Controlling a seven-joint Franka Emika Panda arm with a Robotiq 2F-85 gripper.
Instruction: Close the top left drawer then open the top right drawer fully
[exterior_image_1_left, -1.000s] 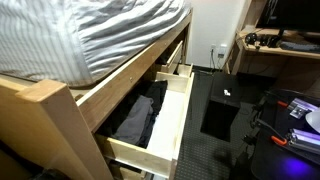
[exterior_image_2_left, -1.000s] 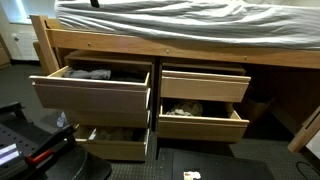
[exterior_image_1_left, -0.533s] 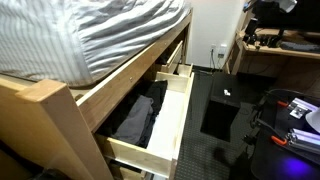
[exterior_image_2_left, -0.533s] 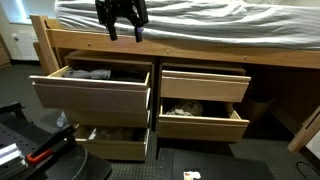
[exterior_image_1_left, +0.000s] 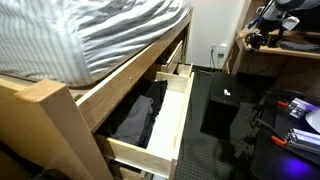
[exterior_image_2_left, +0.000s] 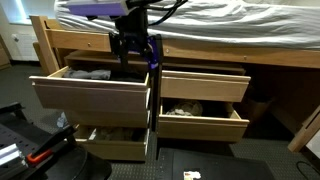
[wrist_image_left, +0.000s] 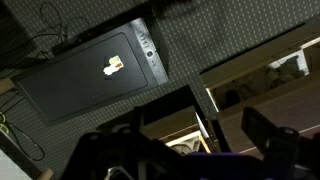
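The top left drawer (exterior_image_2_left: 92, 97) of the wooden bed frame stands pulled far out, with dark clothes inside. It also shows in an exterior view (exterior_image_1_left: 172, 112). The top right drawer (exterior_image_2_left: 205, 86) is only slightly out. My gripper (exterior_image_2_left: 136, 60) hangs in front of the bed rail, above the gap between the two top drawers and clear of both. Its fingers are spread and hold nothing. In the wrist view the two dark fingers (wrist_image_left: 185, 160) frame the floor and the drawer edges below.
Both bottom drawers (exterior_image_2_left: 118, 145) (exterior_image_2_left: 203, 122) are pulled out too. A black flat case (exterior_image_1_left: 225, 100) lies on the dark floor in front of the drawers and shows in the wrist view (wrist_image_left: 90, 70). A desk (exterior_image_1_left: 275, 50) stands by the far wall. Equipment (exterior_image_2_left: 25, 150) sits low at the near side.
The arm has come down from above the mattress to the level of the bed rail, just over the top drawers. The drawers have not moved.
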